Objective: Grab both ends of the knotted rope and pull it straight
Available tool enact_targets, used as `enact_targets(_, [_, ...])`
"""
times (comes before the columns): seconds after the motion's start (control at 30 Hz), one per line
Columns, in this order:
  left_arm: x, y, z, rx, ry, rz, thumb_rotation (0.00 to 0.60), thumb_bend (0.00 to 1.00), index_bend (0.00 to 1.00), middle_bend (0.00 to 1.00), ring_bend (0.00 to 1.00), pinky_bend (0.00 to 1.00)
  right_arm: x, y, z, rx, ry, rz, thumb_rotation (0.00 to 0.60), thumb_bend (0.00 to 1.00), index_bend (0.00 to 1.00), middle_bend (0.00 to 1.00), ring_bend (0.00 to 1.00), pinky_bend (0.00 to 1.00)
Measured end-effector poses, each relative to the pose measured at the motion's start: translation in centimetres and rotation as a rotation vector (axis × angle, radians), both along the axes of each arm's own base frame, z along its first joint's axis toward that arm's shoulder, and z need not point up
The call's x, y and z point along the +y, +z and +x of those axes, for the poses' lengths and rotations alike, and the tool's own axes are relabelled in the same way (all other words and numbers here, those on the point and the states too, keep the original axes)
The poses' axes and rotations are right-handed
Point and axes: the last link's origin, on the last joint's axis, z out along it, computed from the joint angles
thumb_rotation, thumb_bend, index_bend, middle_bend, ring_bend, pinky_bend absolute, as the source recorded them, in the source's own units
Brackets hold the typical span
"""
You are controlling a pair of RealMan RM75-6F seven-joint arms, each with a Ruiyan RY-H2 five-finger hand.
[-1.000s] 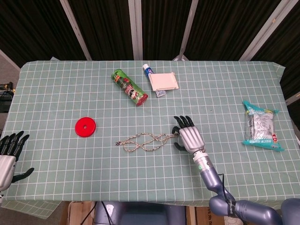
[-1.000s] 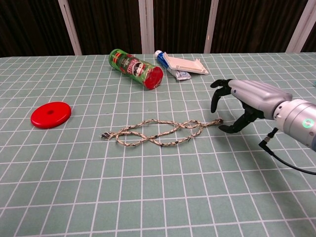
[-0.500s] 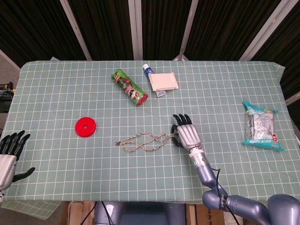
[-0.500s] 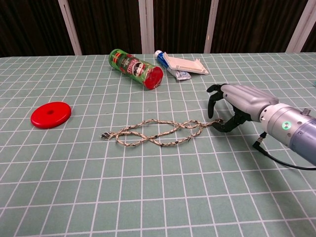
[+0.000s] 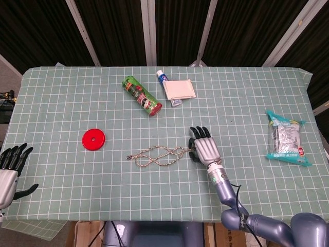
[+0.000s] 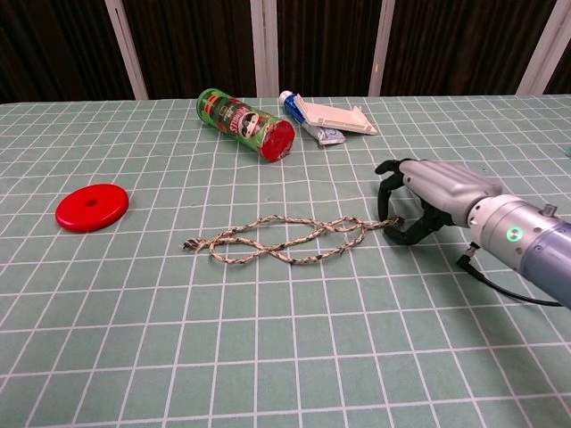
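The knotted rope (image 5: 157, 155) (image 6: 285, 239) lies slack in loose loops on the green checked cloth, its frayed left end (image 6: 187, 243) free. My right hand (image 5: 204, 148) (image 6: 426, 198) sits low over the rope's right end. Its fingers (image 6: 386, 198) curl down on one side and the thumb on the other, with a gap still showing between them. My left hand (image 5: 9, 172) hovers off the table's front left corner with spread fingers and holds nothing, far from the rope. The chest view does not show it.
A red disc (image 5: 93, 139) (image 6: 92, 206) lies left of the rope. Behind it are a green crisp can (image 5: 142, 95) (image 6: 246, 124) on its side and a toothpaste tube with a white box (image 5: 179, 89) (image 6: 332, 116). A snack packet (image 5: 286, 137) lies far right.
My right hand has moved left and down onto the rope's right end, and its fingers have curled closer around it. The rope and my left hand have not moved.
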Motion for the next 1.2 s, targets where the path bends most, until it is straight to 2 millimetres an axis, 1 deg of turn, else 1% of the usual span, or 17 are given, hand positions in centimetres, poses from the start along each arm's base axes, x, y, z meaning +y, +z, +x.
enact_targets(0.17, [0.0,-0.1,0.0,0.002,-0.003,-0.002,0.600,0.00,0.01,0.00,0.00,0.00,0.0,-0.2,0.1,0.000,-0.001,0.003,0.600,0.43,0.56,0.13,0.00,0.00])
enact_targets(0.33, [0.1,-0.1,0.0,0.003,0.000,-0.004,0.600,0.00,0.01,0.00,0.00,0.00,0.1,-0.4,0.0,0.000,-0.009,0.007,0.600,0.48,0.59,0.14,0.00,0.00])
enact_targets(0.5, [0.2,-0.2,0.1,0.002,-0.001,-0.010,0.600,0.01,0.01,0.00,0.00,0.00,0.3,-0.6,0.1,-0.004,-0.009,0.013,0.600,0.50,0.60,0.15,0.00,0.00])
enact_targets(0.63, [0.5,-0.6,0.5,0.004,-0.007,-0.033,0.600,0.05,0.04,0.00,0.00,0.00,0.5,-0.4,0.5,-0.019,-0.004,0.012,0.600,0.50,0.61,0.15,0.00,0.00])
enact_targets(0.7, [0.8,-0.8,1.2,0.003,-0.022,-0.047,0.600,0.09,0.07,0.00,0.00,0.00,0.5,-0.1,0.8,-0.031,-0.001,0.011,0.600,0.50,0.61,0.15,0.00,0.00])
enact_targets(0.83, [2.0,-1.5,3.2,-0.012,-0.064,-0.085,0.600,0.19,0.14,0.00,0.00,0.00,0.9,0.4,1.3,-0.060,-0.004,0.012,0.600,0.50,0.61,0.15,0.00,0.00])
enact_targets(1.0, [4.4,-3.2,7.4,-0.039,-0.129,-0.159,0.600,0.27,0.26,0.01,0.00,0.00,1.6,1.3,1.6,-0.087,-0.007,0.013,0.600,0.50,0.61,0.15,0.00,0.00])
enact_targets(1.13, [6.6,-4.8,10.7,-0.013,-0.189,-0.184,0.600,0.31,0.33,0.05,0.00,0.00,1.9,2.3,1.8,-0.098,-0.007,0.003,0.600,0.50,0.61,0.15,0.00,0.00])
enact_targets(1.2, [7.6,-6.0,12.3,-0.011,-0.207,-0.194,0.600,0.32,0.35,0.06,0.00,0.00,2.0,2.8,1.8,-0.101,-0.008,-0.004,0.600,0.50,0.61,0.15,0.00,0.00])
